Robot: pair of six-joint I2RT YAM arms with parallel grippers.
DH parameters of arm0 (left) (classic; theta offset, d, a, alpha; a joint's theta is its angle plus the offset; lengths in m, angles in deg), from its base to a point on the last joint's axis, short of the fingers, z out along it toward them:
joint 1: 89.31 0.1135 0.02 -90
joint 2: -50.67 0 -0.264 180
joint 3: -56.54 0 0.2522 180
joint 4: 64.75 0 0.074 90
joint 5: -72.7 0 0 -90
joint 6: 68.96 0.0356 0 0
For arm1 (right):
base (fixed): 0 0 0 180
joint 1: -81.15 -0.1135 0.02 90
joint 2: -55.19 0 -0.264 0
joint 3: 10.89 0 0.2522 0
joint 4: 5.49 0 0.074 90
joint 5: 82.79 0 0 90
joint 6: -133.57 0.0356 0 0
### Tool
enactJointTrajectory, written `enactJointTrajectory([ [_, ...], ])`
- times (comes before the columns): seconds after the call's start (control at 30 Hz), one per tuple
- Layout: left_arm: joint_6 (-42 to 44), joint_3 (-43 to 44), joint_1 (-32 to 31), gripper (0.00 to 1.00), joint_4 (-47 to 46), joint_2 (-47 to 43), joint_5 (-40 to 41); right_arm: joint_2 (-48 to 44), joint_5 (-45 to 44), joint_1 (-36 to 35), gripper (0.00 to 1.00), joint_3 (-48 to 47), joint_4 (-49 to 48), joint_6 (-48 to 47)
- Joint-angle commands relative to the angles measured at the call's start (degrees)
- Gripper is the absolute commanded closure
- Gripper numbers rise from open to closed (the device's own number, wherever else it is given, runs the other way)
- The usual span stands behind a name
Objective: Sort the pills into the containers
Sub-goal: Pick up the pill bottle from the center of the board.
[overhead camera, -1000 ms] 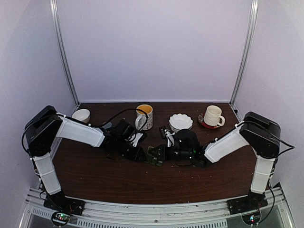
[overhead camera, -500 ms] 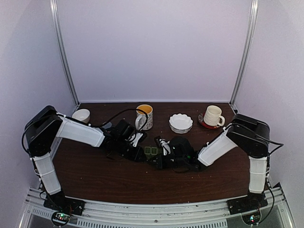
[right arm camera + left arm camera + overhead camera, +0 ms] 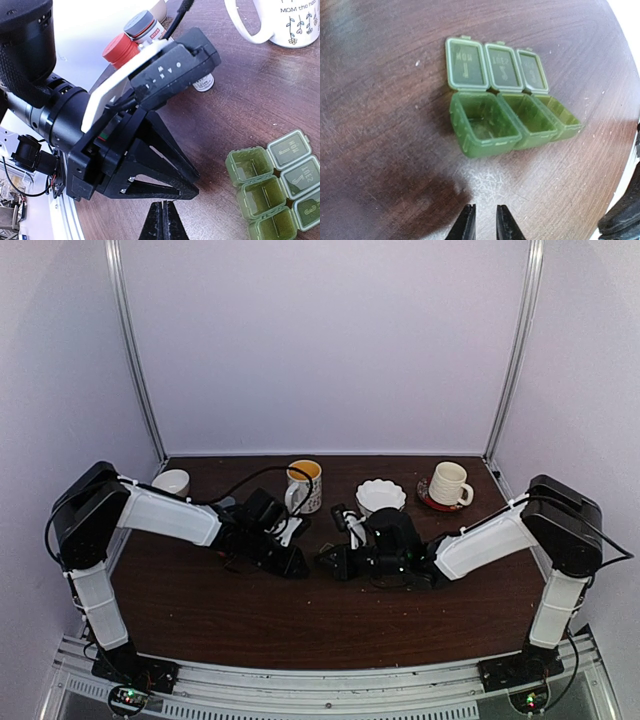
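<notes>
A: Where to look for the pill box point(image 3: 512, 107)?

B: On the dark wooden table point(image 3: 380, 125), near the mug point(image 3: 305, 485) with the yellow inside, on its side toward the arm bases. Hard to make out from above, crowded by both wrists; plain from each wrist camera.

A: Open or closed?

B: Open. Three green compartments in a row, all three lids point(image 3: 495, 67) thrown back flat on the wood. Contents: none.

A: And the left gripper point(image 3: 486, 222)?

B: Low over the table, nearward of the mug and slightly to its left, aimed at the open compartments. Fingers parted by a narrow slit, gripping nothing.

A: The right gripper point(image 3: 162, 220)?

B: Nearward of the mug and a little to its right. Fingers pressed tight together, nothing between.

A: Anything else worth noting?

B: To the right of the mug, a scalloped white bowl point(image 3: 381, 496); farther right, a second mug point(image 3: 448, 483) on a saucer. Well to the mug's left, a small white cup point(image 3: 172, 482). Nearer on that same left side, a red-capped bottle point(image 3: 120, 50) and a grey-capped bottle point(image 3: 140, 25), standing close together.
</notes>
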Motion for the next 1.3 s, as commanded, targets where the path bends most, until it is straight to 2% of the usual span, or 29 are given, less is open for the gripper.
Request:
enactJointTrajectory([
  [0.0,1.11,1.89,-0.10,0.82,0.20,-1.94,0.95,-1.81,-2.15,1.25,1.00,1.12,0.46,-0.62],
  [0.17,1.13,-1.56,-0.06,0.83,0.67,-9.83,6.94,-5.73,-4.46,2.90,1.00,4.01,-0.41,-0.96],
  [0.33,3.41,-2.52,0.30,0.76,8.36,-21.06,18.98,-9.48,-5.62,3.49,1.00,4.66,2.76,-3.74],
  [0.5,5.17,-1.78,2.19,0.53,16.44,-29.37,27.94,-11.46,-5.81,3.74,0.99,4.94,4.09,-4.96],
  [0.6,5.47,-2.30,4.70,0.32,20.47,-32.65,31.58,-11.92,-5.79,3.77,0.98,5.11,4.17,-5.01],
  [0.67,5.59,-3.11,7.61,0.21,22.55,-33.95,32.23,-12.11,-5.72,3.77,0.97,5.28,3.91,-4.97],
  [0.87,6.28,-4.14,14.34,0.03,24.48,-31.75,29.62,-12.22,-5.44,3.86,0.97,5.51,3.88,-5.03],
  [1.07,7.26,-2.50,17.73,0.03,23.46,-26.22,28.19,-12.44,-5.10,3.87,0.97,5.82,3.78,-4.92],
  [1.27,8.50,-1.38,19.29,0.14,21.99,-22.79,25.53,-12.86,-5.18,3.87,0.96,6.35,3.81,-4.85],
])
